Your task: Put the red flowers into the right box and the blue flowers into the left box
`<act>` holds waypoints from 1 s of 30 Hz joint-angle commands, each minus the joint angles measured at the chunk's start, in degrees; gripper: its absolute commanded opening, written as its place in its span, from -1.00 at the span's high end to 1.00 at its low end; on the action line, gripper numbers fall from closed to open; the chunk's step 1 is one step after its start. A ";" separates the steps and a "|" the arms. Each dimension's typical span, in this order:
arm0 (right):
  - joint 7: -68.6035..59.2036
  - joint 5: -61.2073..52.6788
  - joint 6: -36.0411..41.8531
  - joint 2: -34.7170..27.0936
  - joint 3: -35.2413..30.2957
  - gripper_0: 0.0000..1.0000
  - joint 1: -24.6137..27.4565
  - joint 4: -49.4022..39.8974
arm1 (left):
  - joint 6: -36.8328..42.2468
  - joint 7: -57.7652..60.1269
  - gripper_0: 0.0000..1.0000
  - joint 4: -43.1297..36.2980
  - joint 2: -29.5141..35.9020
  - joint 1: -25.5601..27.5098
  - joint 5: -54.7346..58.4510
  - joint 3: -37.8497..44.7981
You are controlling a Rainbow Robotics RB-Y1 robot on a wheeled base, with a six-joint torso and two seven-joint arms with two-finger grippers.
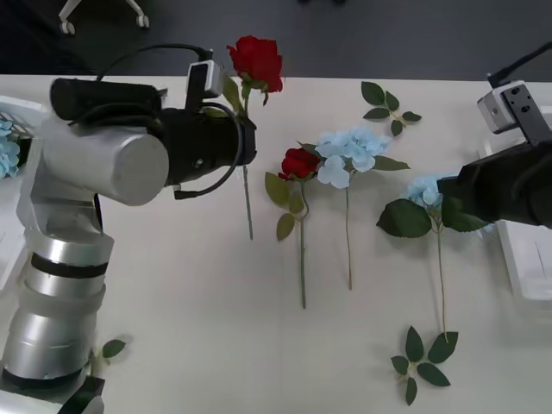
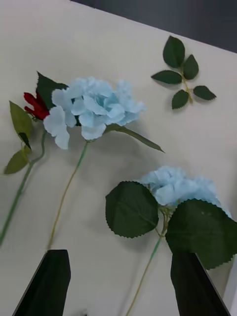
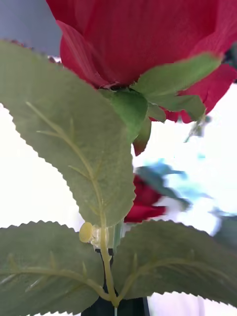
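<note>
My left gripper (image 1: 245,129) is shut on the stem of a red flower (image 1: 255,60), held up off the table with the stem hanging down. Up close, the rose (image 3: 143,39) and its leaves cover the dark fingers (image 3: 111,303). A second red flower (image 1: 299,162) lies mid-table beside a blue flower (image 1: 349,147). My right gripper (image 1: 444,194) hangs open (image 2: 121,286) just short of another blue flower (image 2: 177,186), above its stem. The left box (image 1: 15,110) at the left edge holds a blue flower (image 1: 7,153). The right box (image 1: 528,259) sits under the right arm.
Flowerless leaf sprigs lie at the back right (image 1: 388,108), near the front right (image 1: 423,358) and by the left arm's base (image 1: 110,348). The table's far edge runs just behind the lifted rose. Bare tabletop lies in the front middle.
</note>
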 commanded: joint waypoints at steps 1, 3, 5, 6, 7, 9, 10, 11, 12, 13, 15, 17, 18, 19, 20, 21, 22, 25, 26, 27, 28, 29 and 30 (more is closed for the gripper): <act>-0.69 1.05 -5.22 -0.82 3.13 -0.20 2.82 -4.60 | -0.52 -9.84 1.00 -5.63 -0.40 2.81 11.38 6.10; -0.52 0.61 -9.61 -1.70 4.71 -0.20 4.31 -4.95 | -0.43 -14.14 1.00 -6.07 -0.40 4.04 18.06 8.91; -0.43 -0.18 -14.27 -2.76 6.20 -0.19 5.72 -4.95 | -0.43 -18.98 1.00 -6.34 -0.40 5.09 22.98 10.84; -0.43 -0.35 -16.64 -3.20 6.82 -0.20 6.42 -4.95 | -0.43 -21.44 1.00 -6.34 -0.40 5.62 25.44 11.72; -0.34 -0.62 -19.02 -3.63 7.43 -0.20 7.03 -4.95 | -0.43 -24.16 1.00 -6.34 -0.40 6.15 27.64 12.51; -0.25 -1.06 -24.73 -4.69 9.28 -0.20 8.79 -4.95 | -0.43 -30.84 1.00 -6.34 -0.40 7.55 32.82 14.01; -0.25 -1.14 -25.96 -4.95 9.81 -0.20 9.06 -4.95 | -0.43 -31.99 1.00 -6.16 -0.40 7.73 33.96 14.09; -0.08 -1.06 -27.98 -5.57 10.77 -0.20 9.58 -4.95 | -0.43 -34.53 1.00 -6.16 -0.40 8.25 36.25 14.62; 0.01 -1.14 -29.30 -5.92 11.56 -0.20 9.76 -4.86 | -0.43 -36.64 1.00 -6.16 -0.40 8.43 38.01 14.89; 0.10 -1.14 -30.44 -6.27 12.27 -0.20 9.85 -4.95 | -0.43 -38.40 1.00 -6.16 -0.40 8.78 39.68 15.15; 0.19 -0.44 -32.99 -6.71 14.38 -0.20 9.85 -4.68 | -0.34 -43.76 1.00 -6.16 -0.40 9.49 44.51 15.59; 0.27 0.26 -35.54 -6.89 16.05 -0.20 9.85 -3.98 | -0.34 -47.72 1.00 -6.16 -0.40 10.01 47.94 15.68; 0.36 0.44 -36.95 -7.06 16.75 -0.20 9.85 -3.45 | -0.34 -49.65 1.00 -6.07 -0.40 10.36 49.78 15.76; 0.45 0.35 -39.23 -7.15 18.07 -0.20 9.67 -2.49 | -0.34 -52.02 1.00 -6.16 -0.40 10.80 52.07 15.76; 0.54 0.44 -40.90 -7.24 19.21 -0.20 9.41 -1.78 | -0.17 -53.87 1.00 -6.16 -0.40 11.07 53.39 15.76; 0.71 0.35 -42.48 -7.33 20.35 -0.20 9.06 -0.99 | 0.36 -55.72 1.00 -6.16 -0.40 11.16 54.62 15.76; 0.71 0.35 -42.48 -7.33 20.35 -0.20 9.06 -0.99 | 0.36 -55.72 1.00 -6.16 -0.40 11.16 54.62 15.76; 0.89 0.35 -48.55 -7.85 25.28 -0.20 7.30 2.70 | 4.84 -63.45 0.99 -6.16 -1.28 11.33 58.84 16.82; 0.98 0.35 -50.22 -7.85 26.77 -0.20 6.77 3.75 | 6.34 -65.38 1.00 -6.16 -2.07 11.51 60.33 17.70; 0.98 0.52 -51.71 -7.94 28.09 -0.19 6.42 4.90 | 7.83 -67.14 0.98 -6.16 -3.04 11.77 61.65 18.49; 0.98 0.61 -53.47 -8.03 29.49 -0.20 6.07 6.04 | 9.59 -68.72 0.98 -6.16 -4.18 12.21 62.44 19.81; 0.98 0.70 -54.79 -8.03 30.55 -0.20 5.63 6.83 | 10.82 -69.95 0.99 -6.16 -5.32 12.39 62.79 20.77; 1.07 0.79 -56.72 -7.94 31.78 -0.20 5.10 7.97 | 12.84 -71.18 0.98 -6.07 -6.47 12.65 63.23 22.09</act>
